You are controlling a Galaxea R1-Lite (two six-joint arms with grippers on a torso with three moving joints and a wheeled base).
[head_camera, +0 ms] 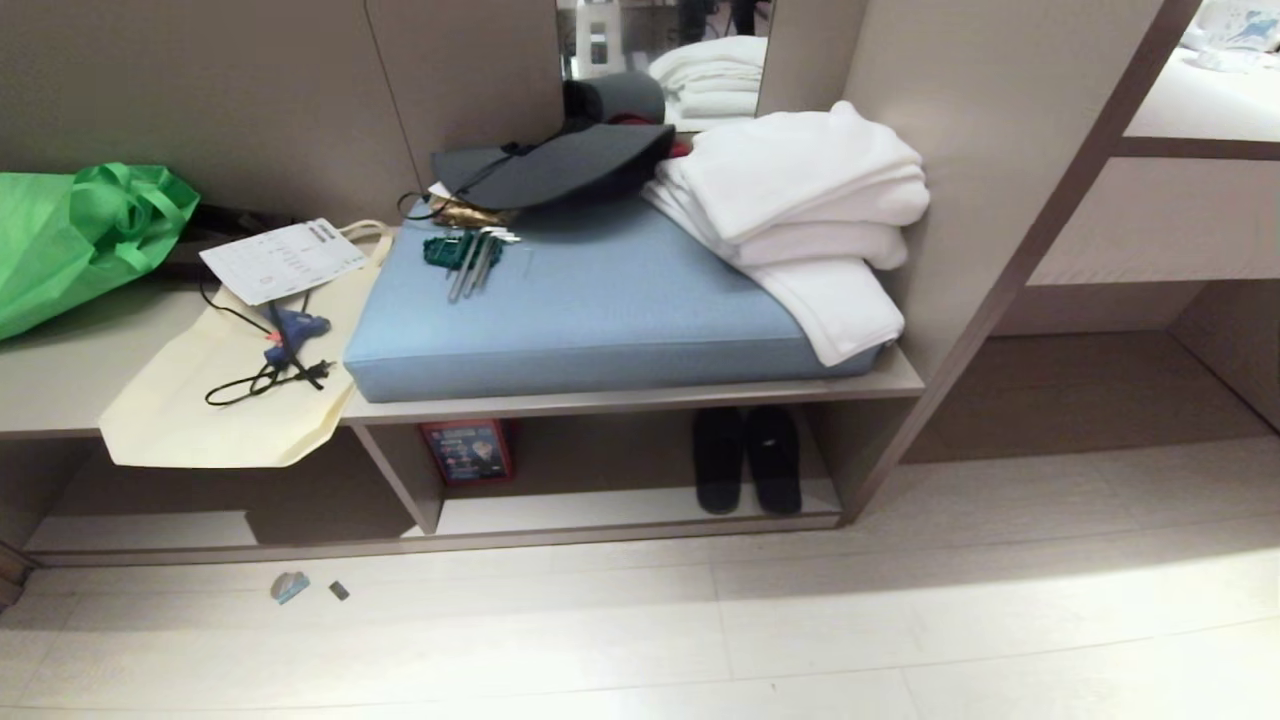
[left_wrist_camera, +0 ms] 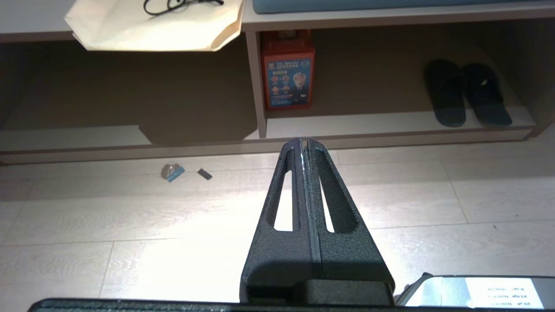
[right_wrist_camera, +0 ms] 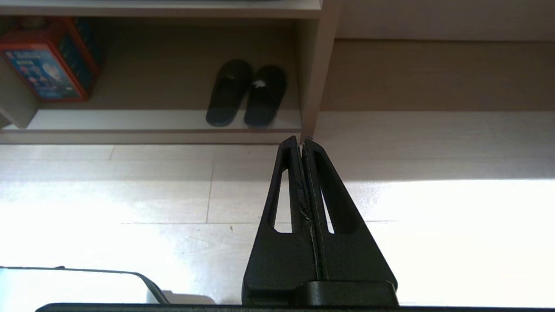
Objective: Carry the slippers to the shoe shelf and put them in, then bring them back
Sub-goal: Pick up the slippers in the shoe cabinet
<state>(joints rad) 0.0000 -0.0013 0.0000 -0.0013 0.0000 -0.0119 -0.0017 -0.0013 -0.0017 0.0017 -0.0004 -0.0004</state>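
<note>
From the head view I look down on a low taupe bench (head_camera: 620, 403) built into a wall unit. Under its right half sits the shoe shelf (head_camera: 620, 512), an open cubby with a pale bottom board. The slippers (head_camera: 747, 458) lie side by side on that board at the cubby's right end, nearly black, toes pointing inward. A red box (head_camera: 467, 451) stands at the cubby's left end, against the divider. On the bench top rests a blue cushion (head_camera: 590, 310) carrying a stack of folded white towels (head_camera: 800, 215) on its right, a dark hat (head_camera: 550, 165) at its back and a set of hex keys (head_camera: 465, 255) near its left edge. Left of the cushion lies a cream tote bag (head_camera: 200, 400) with a blue glue gun (head_camera: 292, 330) and a printed sheet (head_camera: 285, 258) on it, and beyond that a green bag (head_camera: 70, 230). Neither arm shows here.

From the left wrist view, my left end effector (left_wrist_camera: 305, 141) hangs above the pale floor (left_wrist_camera: 130, 225), fingers pressed together and empty, well apart from the slippers (left_wrist_camera: 466, 97) in the cubby ahead. Two small scraps (left_wrist_camera: 173, 172) lie on the floor.

From the right wrist view, my right end effector (right_wrist_camera: 300, 139) is likewise clenched on nothing above the floor, short of the shelf edge. The slippers (right_wrist_camera: 247, 93) rest just beside the cubby's side wall.
</note>
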